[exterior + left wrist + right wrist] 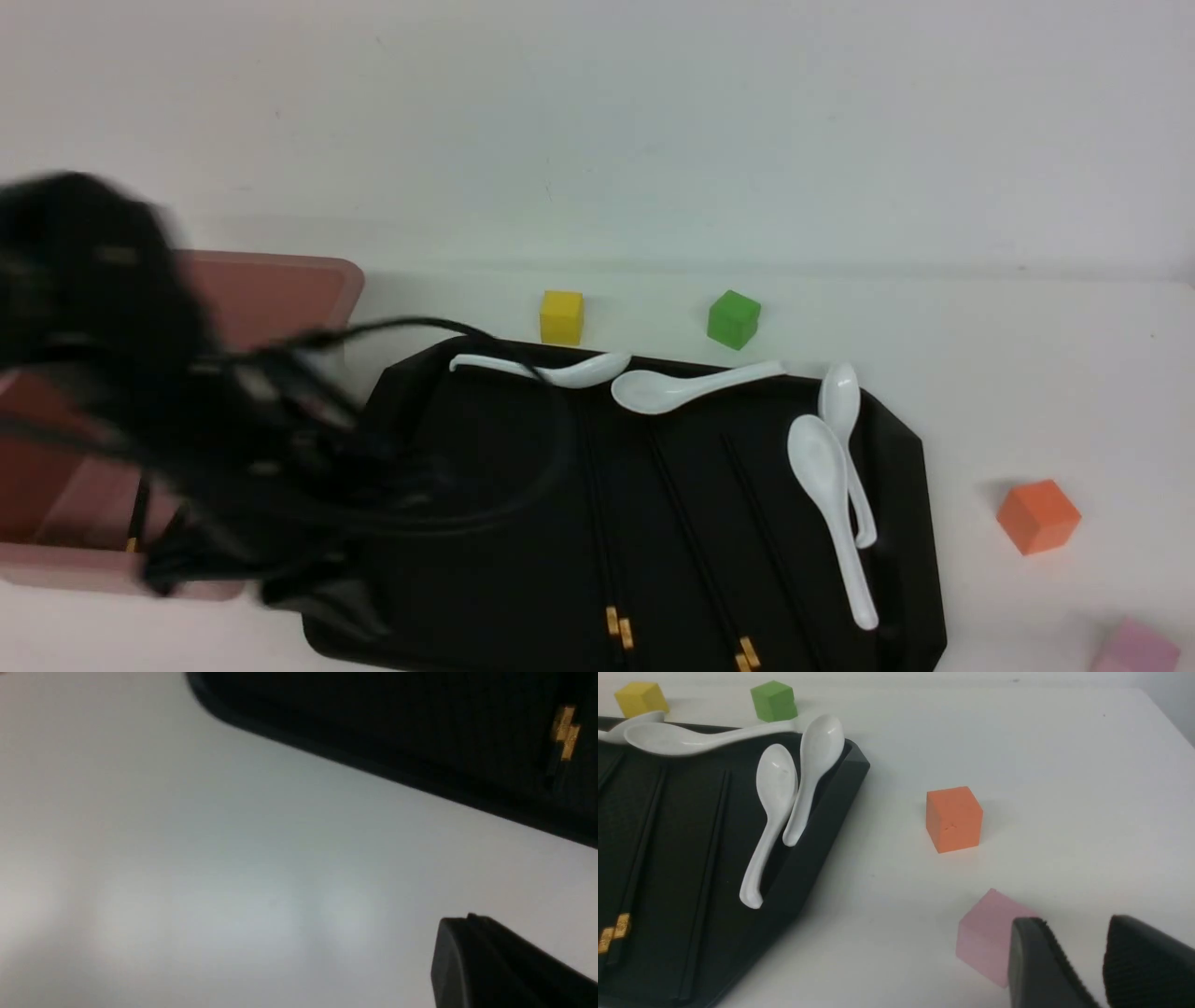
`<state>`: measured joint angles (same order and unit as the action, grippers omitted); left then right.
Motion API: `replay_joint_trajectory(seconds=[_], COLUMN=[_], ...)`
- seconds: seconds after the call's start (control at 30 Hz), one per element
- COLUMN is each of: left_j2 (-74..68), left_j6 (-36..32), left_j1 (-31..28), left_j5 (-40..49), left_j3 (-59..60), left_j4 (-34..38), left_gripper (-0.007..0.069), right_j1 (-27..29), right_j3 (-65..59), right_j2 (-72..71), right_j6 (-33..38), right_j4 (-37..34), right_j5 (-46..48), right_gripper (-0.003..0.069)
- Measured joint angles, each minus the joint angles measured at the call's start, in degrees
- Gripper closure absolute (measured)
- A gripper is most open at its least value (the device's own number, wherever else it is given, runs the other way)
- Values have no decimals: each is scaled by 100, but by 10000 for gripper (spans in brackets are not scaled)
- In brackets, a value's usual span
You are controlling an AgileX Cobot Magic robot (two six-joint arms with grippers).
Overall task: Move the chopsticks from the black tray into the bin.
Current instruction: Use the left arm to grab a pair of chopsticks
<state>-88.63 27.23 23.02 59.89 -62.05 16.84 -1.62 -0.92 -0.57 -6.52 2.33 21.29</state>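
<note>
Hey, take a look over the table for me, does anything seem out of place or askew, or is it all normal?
Nothing looks spilled or broken. The mild oddity: two white spoons overlap at the right side of the black tray, while the chopsticks lie apart from them.

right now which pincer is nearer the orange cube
The right pincer: it hovers close by, the orange cube in its wrist view. The left pincer is far off, beyond the black tray.
</note>
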Motion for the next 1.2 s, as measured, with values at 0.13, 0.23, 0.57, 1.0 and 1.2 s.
replay_joint_trajectory(seconds=[0.13,0.23,0.57,1.0,1.2], left_j2=[-952,-1467,-2269,-2795,-2956], left_j6=[466,962,2522,3062,3062], left_j1=[778,1228,1797,1798,1798], left_j5=[-177,-244,-740,-1039,-1052], left_j3=[-744,-1341,-2159,-2183,-2187], left_j4=[-302,-550,-1427,-1853,-1815], left_gripper=[637,637,520,316,377], right_j1=[0,0,0,0,0], right_j3=[0,0,0,0,0], right_j2=[0,0,0,0,0], right_j6=[0,0,0,0,0], right_j4=[0,0,0,0,0], right_j5=[0,0,0,0,0], right_gripper=[419,419,419,419,419])
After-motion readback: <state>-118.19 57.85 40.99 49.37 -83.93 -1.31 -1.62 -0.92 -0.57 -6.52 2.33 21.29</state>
